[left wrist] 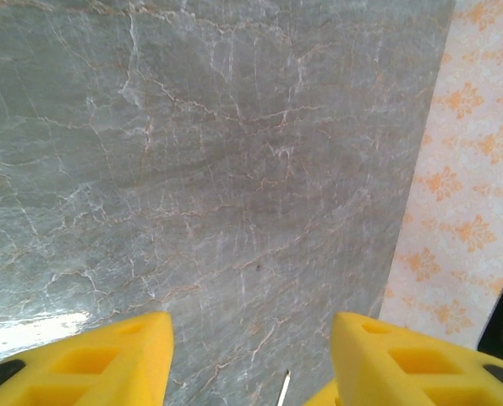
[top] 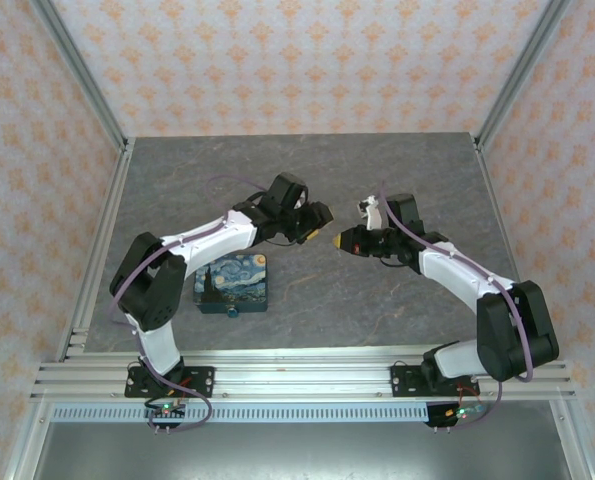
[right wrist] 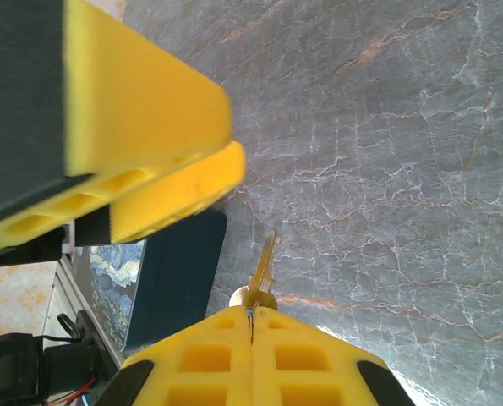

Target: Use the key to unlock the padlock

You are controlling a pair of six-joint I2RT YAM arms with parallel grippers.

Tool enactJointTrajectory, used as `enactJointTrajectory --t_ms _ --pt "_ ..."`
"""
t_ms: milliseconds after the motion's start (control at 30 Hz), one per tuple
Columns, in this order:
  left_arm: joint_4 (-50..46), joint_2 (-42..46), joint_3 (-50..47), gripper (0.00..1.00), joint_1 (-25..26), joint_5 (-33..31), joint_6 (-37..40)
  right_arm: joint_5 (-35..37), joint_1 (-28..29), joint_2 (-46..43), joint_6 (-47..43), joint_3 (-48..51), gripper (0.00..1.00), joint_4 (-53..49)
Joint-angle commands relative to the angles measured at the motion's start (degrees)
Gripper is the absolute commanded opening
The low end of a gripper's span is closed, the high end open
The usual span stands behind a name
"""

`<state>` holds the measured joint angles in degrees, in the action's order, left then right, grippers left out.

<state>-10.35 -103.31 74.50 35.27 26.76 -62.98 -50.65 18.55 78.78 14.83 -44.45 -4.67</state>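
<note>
My right gripper [top: 343,240] [right wrist: 253,311] is shut on a small brass key [right wrist: 264,266], and the blade sticks out ahead of the fingers over the table. My left gripper [top: 319,236] [left wrist: 251,338] faces it from the left, open, with nothing between its yellow fingers [left wrist: 107,355]. The key's tip [left wrist: 285,385] shows low between them, and the left gripper's fingers [right wrist: 150,144] hang just above and left of the key. The tiny teal padlock [top: 234,312] sits at the near edge of the starry-night painted box [top: 233,283], well away from both grippers.
The box [right wrist: 158,279] lies on the grey marble table [top: 307,180] near the left arm's elbow. Patterned walls and metal frame posts [top: 87,90] enclose the table. A rail [top: 307,375] runs along the near edge.
</note>
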Motion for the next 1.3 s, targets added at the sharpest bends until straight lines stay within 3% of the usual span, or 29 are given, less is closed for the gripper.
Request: enactJointTrajectory --t_ms 0,867,1267 --pt "2.1 -1.3 2.4 0.51 0.9 1.9 0.5 -2.0 -0.2 -1.4 -1.9 0.0 0.0 0.5" --pt "1.6 -5.6 5.1 0.27 1.7 2.8 1.4 -3.0 -0.3 -1.7 -1.8 0.6 0.0 1.5" --pt "1.6 -5.3 4.5 0.0 1.9 2.9 1.9 -2.0 -0.3 -1.4 -1.7 0.8 0.0 1.7"
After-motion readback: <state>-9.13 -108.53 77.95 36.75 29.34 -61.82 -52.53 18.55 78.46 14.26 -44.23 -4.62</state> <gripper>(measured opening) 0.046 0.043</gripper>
